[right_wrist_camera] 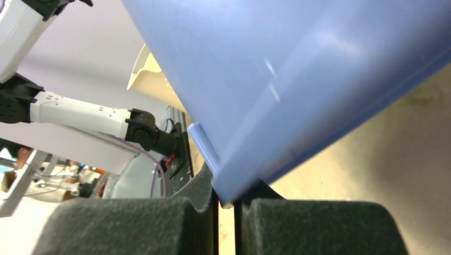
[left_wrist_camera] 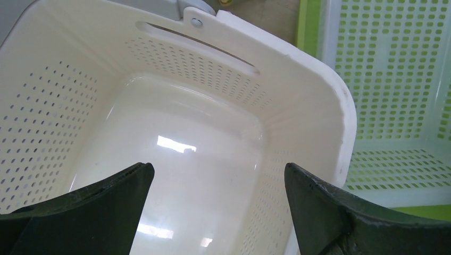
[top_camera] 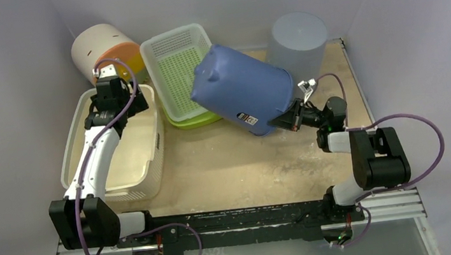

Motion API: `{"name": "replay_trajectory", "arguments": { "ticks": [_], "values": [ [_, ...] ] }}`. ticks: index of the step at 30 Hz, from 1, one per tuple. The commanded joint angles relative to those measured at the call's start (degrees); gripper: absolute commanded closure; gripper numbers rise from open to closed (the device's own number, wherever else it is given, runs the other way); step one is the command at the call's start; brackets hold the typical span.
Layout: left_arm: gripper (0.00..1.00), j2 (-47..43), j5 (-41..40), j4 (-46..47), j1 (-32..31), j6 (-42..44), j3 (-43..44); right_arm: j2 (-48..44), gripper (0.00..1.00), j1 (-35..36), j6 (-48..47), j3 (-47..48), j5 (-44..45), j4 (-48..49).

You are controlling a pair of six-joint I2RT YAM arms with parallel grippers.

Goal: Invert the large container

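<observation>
Far left, the left arm reaches out over the white perforated basket, which sits on the table's left side. The left gripper hangs above the basket's inside, jaws spread wide and holding nothing; the wrist view shows both dark fingers apart, with the glossy basket floor between them. Behind the basket, in the back left corner, a white and orange cylinder lies tipped on its side. Next over, a green and white slotted tray sits at the back, just beside the white basket's right rim. Centre to right, the large blue container is tilted steeply, neither upright nor flipped. Its closed end points up and left and overlaps the tray's right edge in the top view, and its open end points down and right toward the right arm. Whether it rests on the tray, cannot tell. A small label shows low on its side. The right gripper is clamped on the container's rim; in the wrist view the foam pads are pressed nearly together with the blue lip pinched between them. Tan table shows below the container. Behind it, in the back right, a grey round bin stands upright, close to the blue container; contact between them, cannot tell. The right arm is folded at the right edge, with its purple cable looping outward.
</observation>
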Motion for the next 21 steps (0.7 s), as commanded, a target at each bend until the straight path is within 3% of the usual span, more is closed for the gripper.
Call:
{"name": "replay_trajectory", "arguments": {
  "ticks": [1, 5, 9, 14, 21],
  "values": [
    [0.05, 0.6, 0.5, 1.6, 0.1, 1.5, 3.0, 5.4, 1.0, 0.1, 5.5, -3.4, 0.4, -16.6],
    [0.05, 1.2, 0.6, 1.9, 0.1, 1.4, 2.9, 4.9, 1.0, -0.9, -2.2, -2.4, 2.4, -27.5],
    [0.05, 1.4, 1.2, 2.4, 0.1, 0.9, 2.3, 3.3, 0.93, -1.9, -9.2, -0.8, 5.9, -37.9],
    [0.05, 1.3, 1.3, 2.3, 0.1, 0.9, 2.3, -0.2, 0.77, -3.8, -17.3, 2.6, 14.6, -52.1],
    [0.05, 1.1, 1.5, 2.8, 0.1, 0.2, 1.9, -6.9, 0.51, -9.1, -21.9, 4.0, 23.8, -64.8]
  ]
}}
